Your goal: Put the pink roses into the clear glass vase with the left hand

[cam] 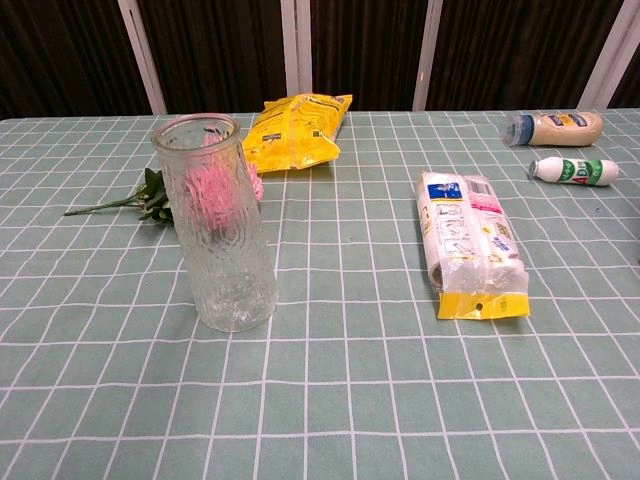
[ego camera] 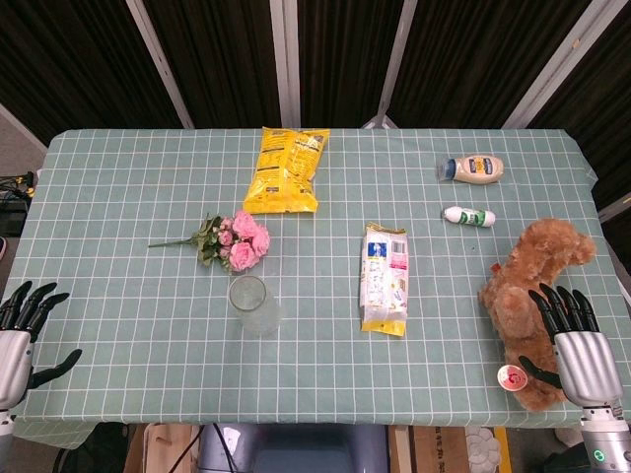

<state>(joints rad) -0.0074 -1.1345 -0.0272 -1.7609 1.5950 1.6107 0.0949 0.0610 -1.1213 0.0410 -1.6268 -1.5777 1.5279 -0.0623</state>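
Green check table [ego camera: 118, 286], roses [ego camera: 242, 239] flat behind upright vase [ego camera: 250, 304] — L hand [ego camera: 22, 330] open

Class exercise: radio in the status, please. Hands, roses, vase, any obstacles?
Left hand open, at table edge. Right hand open, beside teddy bear. Roses lying behind upright, empty vase. Nothing between left hand and roses.

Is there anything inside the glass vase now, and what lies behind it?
The glass vase stands upright with nothing inside. The pink roses lie on the table behind it; in the chest view they show mostly through the glass, with the stem sticking out left. The table under its base is covered.
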